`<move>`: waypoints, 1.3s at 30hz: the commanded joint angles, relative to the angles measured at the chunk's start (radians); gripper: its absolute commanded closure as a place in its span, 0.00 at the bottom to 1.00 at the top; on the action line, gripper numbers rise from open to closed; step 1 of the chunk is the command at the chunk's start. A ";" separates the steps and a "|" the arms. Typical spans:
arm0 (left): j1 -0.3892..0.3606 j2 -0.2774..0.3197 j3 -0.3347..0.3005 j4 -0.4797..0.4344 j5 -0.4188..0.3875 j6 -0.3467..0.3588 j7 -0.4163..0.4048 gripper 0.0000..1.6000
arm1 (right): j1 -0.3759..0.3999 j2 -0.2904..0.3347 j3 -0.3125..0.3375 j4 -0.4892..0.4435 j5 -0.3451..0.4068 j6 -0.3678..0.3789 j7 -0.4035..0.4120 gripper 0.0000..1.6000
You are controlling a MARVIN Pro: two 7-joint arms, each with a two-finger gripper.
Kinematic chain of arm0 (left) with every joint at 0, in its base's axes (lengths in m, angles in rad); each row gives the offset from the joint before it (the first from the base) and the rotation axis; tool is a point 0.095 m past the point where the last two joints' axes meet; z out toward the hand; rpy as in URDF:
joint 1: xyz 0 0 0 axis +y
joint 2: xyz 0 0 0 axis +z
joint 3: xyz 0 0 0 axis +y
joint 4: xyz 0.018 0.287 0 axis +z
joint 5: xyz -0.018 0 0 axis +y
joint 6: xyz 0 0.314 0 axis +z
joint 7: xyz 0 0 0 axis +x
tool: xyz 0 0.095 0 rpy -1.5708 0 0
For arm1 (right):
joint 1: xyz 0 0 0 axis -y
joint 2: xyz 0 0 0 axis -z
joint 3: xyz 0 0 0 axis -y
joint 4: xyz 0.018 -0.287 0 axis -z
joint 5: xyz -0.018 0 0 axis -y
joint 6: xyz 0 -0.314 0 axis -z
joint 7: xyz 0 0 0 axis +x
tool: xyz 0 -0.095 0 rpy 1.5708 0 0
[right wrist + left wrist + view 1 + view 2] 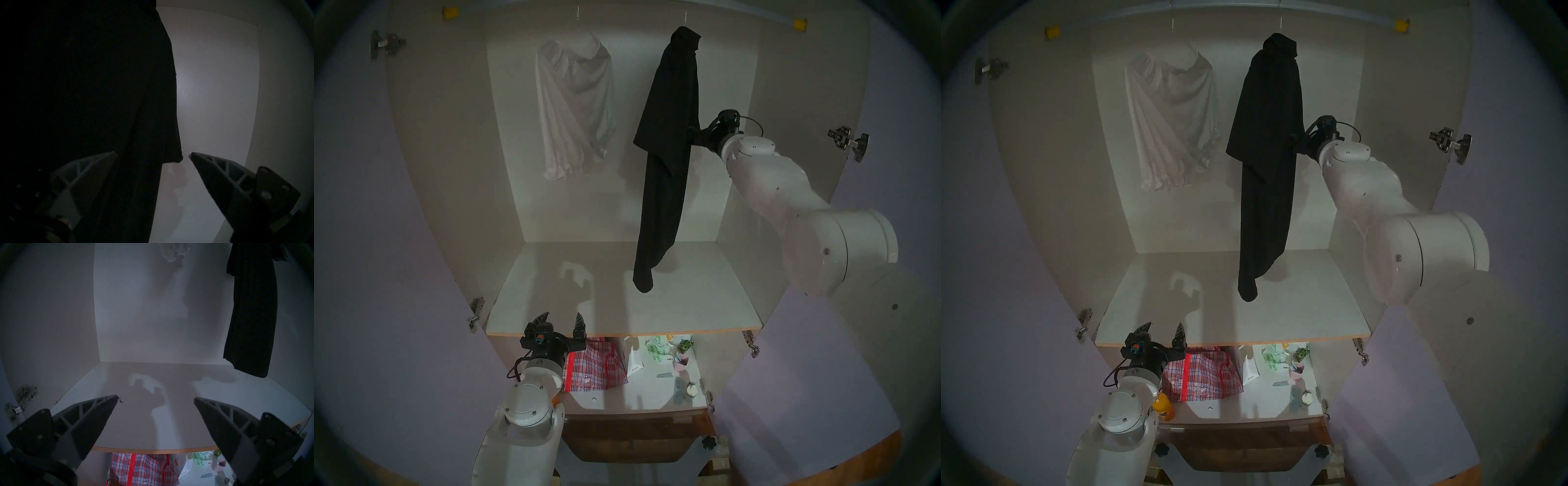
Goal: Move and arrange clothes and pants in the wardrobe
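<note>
In the wardrobe [619, 210], a black shirt [670, 135] hangs from the rail on the right. A thin white top [575, 105] hangs on the left, apart from it. Both also show in the head stereo right view, the shirt [1266, 135] and the top [1171, 118]. My right gripper [694, 130] is at the shirt's right edge at sleeve height. In the right wrist view the right gripper [153, 154] is open with the black cloth [102, 84] hanging between its fingers. My left gripper [561, 317] is open and empty at the shelf's front edge; it also shows in the left wrist view [156, 397].
The white shelf [619, 305] lies under the clothes. Below it, a lower shelf holds a red-and-white checked bag [595, 366], a white bag [634, 363], small items and an orange bottle [1163, 409]. The lilac doors [382, 271] stand open on both sides, with metal hinges [848, 141].
</note>
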State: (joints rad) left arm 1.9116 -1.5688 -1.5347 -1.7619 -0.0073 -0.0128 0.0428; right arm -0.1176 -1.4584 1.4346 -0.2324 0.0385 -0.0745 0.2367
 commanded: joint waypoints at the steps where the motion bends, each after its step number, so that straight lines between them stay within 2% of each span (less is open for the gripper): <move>1: -0.012 0.000 0.003 -0.021 0.000 -0.007 -0.002 0.00 | 0.035 0.012 -0.002 0.024 -0.005 0.010 -0.009 0.00; 11: -0.016 -0.001 0.003 -0.013 0.000 -0.007 0.001 0.00 | 0.062 0.023 -0.019 0.067 -0.026 0.045 -0.014 0.00; 23: -0.021 -0.001 0.004 -0.002 0.000 -0.007 0.005 0.00 | 0.077 -0.051 -0.040 0.077 -0.048 0.081 -0.032 0.00; 39: -0.027 -0.001 0.005 0.012 0.000 -0.007 0.012 0.00 | 0.091 -0.317 -0.070 0.071 -0.074 0.099 -0.030 0.00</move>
State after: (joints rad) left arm 1.8978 -1.5689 -1.5328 -1.7276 -0.0073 -0.0128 0.0570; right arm -0.0712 -1.7402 1.3689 -0.1344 -0.0339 0.0272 0.2021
